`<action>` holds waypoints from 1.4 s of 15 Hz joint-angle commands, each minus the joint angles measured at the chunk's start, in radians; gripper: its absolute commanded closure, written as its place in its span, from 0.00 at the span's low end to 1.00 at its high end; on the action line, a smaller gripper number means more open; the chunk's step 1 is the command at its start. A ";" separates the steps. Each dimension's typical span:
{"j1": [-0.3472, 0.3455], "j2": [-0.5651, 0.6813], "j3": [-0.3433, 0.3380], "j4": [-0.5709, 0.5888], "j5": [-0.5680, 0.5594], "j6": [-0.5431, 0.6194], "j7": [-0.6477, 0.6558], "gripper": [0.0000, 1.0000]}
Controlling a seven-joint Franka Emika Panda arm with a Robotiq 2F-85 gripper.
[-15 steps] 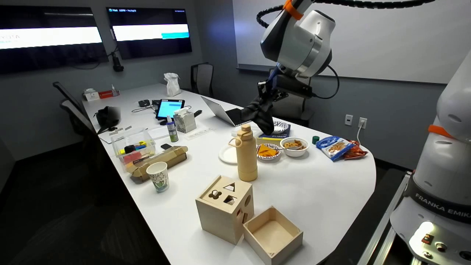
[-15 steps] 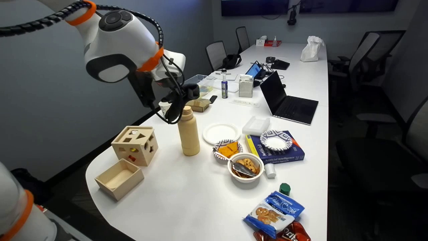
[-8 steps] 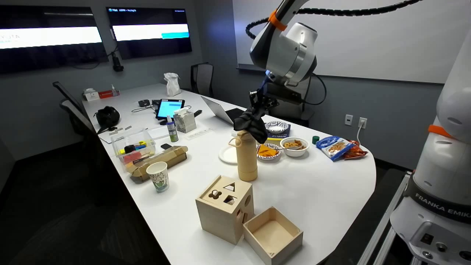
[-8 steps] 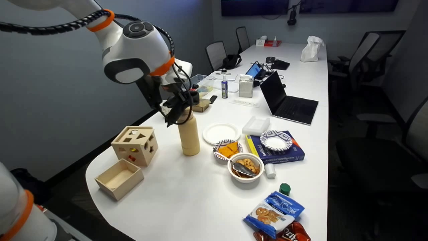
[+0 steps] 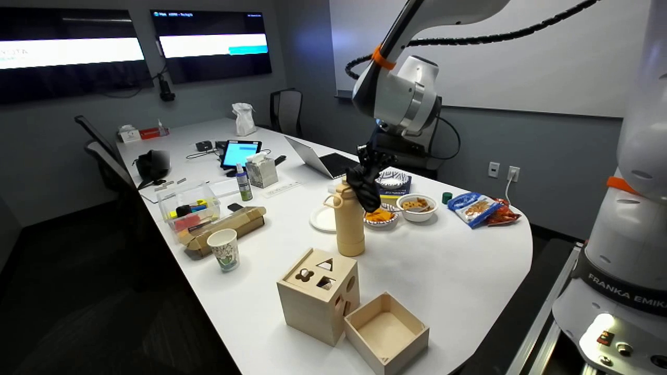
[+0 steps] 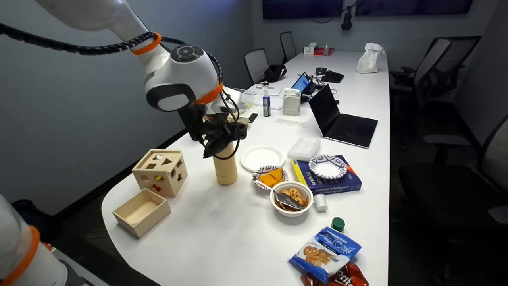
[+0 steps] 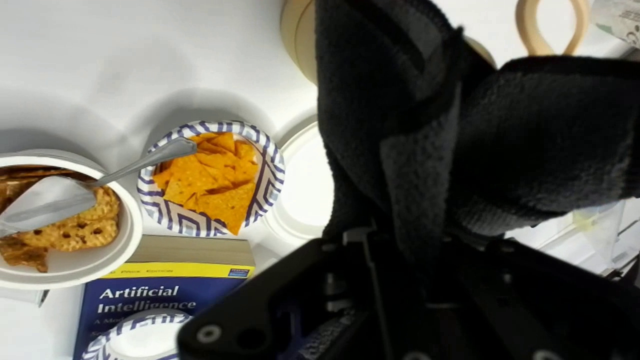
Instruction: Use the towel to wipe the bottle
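Observation:
A tan bottle with a loop handle stands upright on the white table; it also shows in an exterior view and partly in the wrist view. My gripper is shut on a black towel, which hangs in folds from the fingers. The towel overlaps the bottle's top and upper side in both exterior views; I cannot tell how firmly it touches. In the wrist view the towel hides most of the bottle, and the fingertips pinch its bunched cloth.
A bowl of chips, a bowl of cookies with a spoon, a white plate and a book are near the bottle. A wooden shape box and open wooden tray stand on another side.
The arm has come down with the towel, from above the bottle to beside its upper part. The towel now covers the bottle's top. The bottle has not moved.

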 commanded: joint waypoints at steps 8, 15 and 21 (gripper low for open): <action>0.000 -0.025 -0.028 0.071 -0.002 -0.002 0.032 0.97; 0.005 0.035 -0.033 0.133 -0.028 -0.035 0.044 0.97; 0.021 0.089 -0.068 0.139 -0.129 -0.067 0.117 0.97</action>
